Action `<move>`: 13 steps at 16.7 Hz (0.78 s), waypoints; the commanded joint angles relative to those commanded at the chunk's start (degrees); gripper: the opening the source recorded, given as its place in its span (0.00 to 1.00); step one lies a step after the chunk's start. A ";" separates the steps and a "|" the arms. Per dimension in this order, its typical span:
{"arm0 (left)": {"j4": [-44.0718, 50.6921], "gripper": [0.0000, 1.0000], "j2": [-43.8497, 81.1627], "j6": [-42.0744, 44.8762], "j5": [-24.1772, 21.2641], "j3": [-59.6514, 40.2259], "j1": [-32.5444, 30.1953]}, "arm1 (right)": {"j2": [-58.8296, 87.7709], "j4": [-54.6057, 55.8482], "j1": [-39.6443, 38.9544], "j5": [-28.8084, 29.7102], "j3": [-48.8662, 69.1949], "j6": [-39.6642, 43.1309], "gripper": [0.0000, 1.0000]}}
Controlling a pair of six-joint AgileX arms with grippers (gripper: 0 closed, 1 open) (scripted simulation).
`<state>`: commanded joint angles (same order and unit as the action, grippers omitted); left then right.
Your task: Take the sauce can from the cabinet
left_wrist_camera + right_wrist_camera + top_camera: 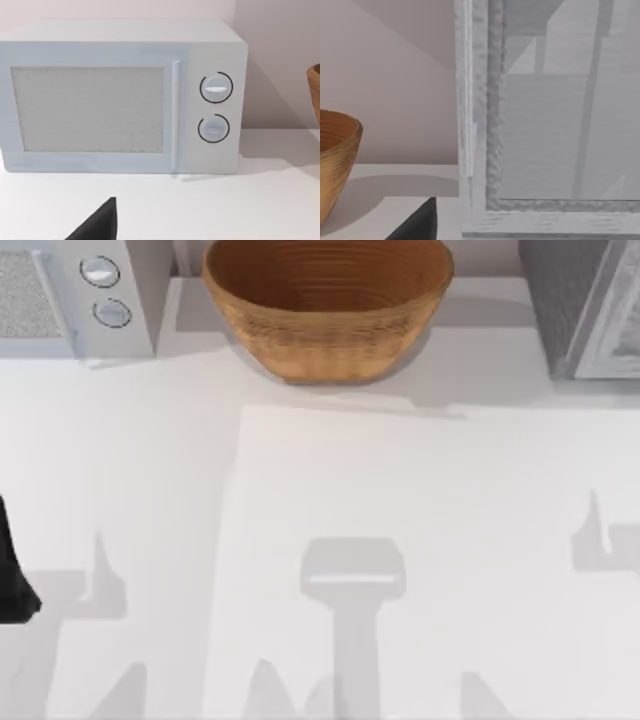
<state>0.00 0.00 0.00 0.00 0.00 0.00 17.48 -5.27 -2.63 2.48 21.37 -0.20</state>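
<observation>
At the far left edge of the table (150, 490), a dark part of the left arm (14, 570) is seen in the top view, low over the white surface and well apart from everything else. In the left wrist view a black wedge of the left gripper (97, 225) is seen above the bare table, touching nothing; how wide it stands cannot be told. A pale microwave (70, 290) is placed in the back left corner, with its door closed and two round dials (216, 88) set one above the other beside the upright door handle (175, 115). To the right of it, at the middle of the back edge, a woven basket (328, 310) is set upright with its brown inside open to the top camera. Further right, in the back right corner, a grey cabinet (585, 300) is found, its textured frame (492, 125) and pale front panel seen close up in the right wrist view. There a black wedge of the right gripper (417, 225) is seen just before the cabinet's lower corner; its opening cannot be told, and nothing is seen held. The place of the sauce can cannot be told.
</observation>
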 joint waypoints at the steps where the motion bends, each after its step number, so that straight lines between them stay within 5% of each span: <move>1: 0.00 1.00 0.00 0.00 0.00 0.00 0.00 | 3.77 -1.21 -0.50 0.58 4.87 -0.05 1.00; 13: 0.00 1.00 0.00 0.00 0.00 0.00 0.00 | 49.89 -15.97 -6.66 7.56 66.62 -0.67 1.00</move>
<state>0.00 0.00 0.00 0.00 0.00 0.00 67.37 -21.25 -9.29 10.04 87.99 -0.86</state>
